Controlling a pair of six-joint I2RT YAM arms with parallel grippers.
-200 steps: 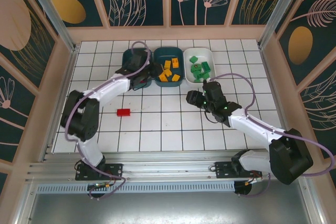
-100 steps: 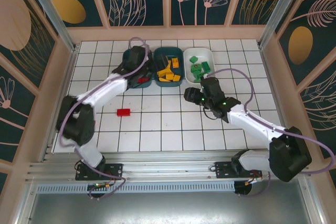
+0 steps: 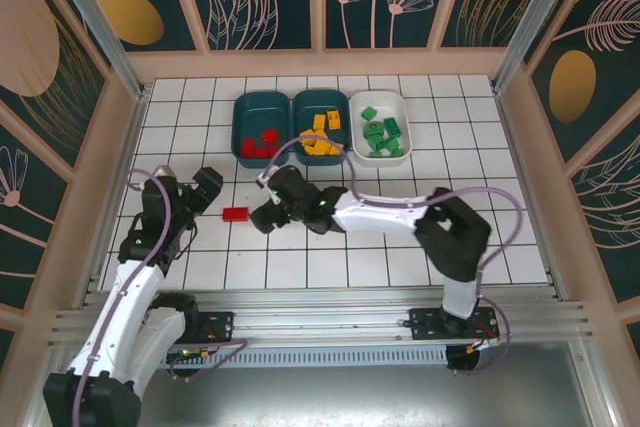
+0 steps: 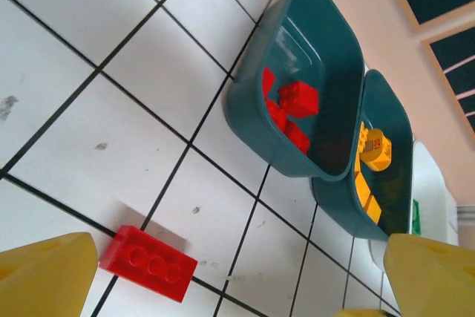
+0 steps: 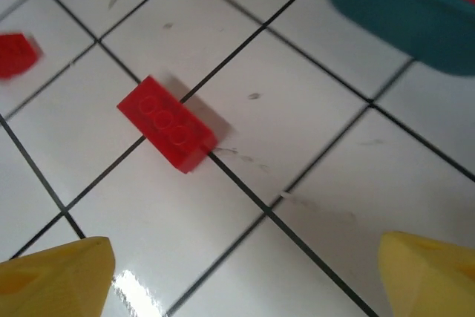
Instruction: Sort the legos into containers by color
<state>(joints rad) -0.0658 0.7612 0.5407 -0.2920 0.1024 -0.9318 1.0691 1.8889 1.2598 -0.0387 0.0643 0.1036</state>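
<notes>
From the overhead camera I am watching the right gripper (image 3: 260, 218) hanging just beside a lone red brick (image 3: 236, 214) that is lying on the white tiled floor (image 3: 330, 257). The left gripper (image 3: 207, 185) is sitting near the brick's other side, apart from it. That angle is not telling me how the jaws stand; the wrist cameras are. The left one is showing yellow fingertips (image 4: 46, 272) spread wide and empty, and the right one is showing its own fingertips (image 5: 56, 276) equally wide, with the brick ahead of them untouched. Overhead, three containers are lining the back: the left teal tray (image 3: 250, 112) holding red bricks (image 3: 262, 142), the middle teal tray (image 3: 315, 102) holding yellow-orange bricks (image 3: 320, 142), and the white tray (image 3: 395, 105) holding green bricks (image 3: 382, 135). The right wrist camera is also catching a blurred red shape (image 5: 15, 55) that I cannot identify.
</notes>
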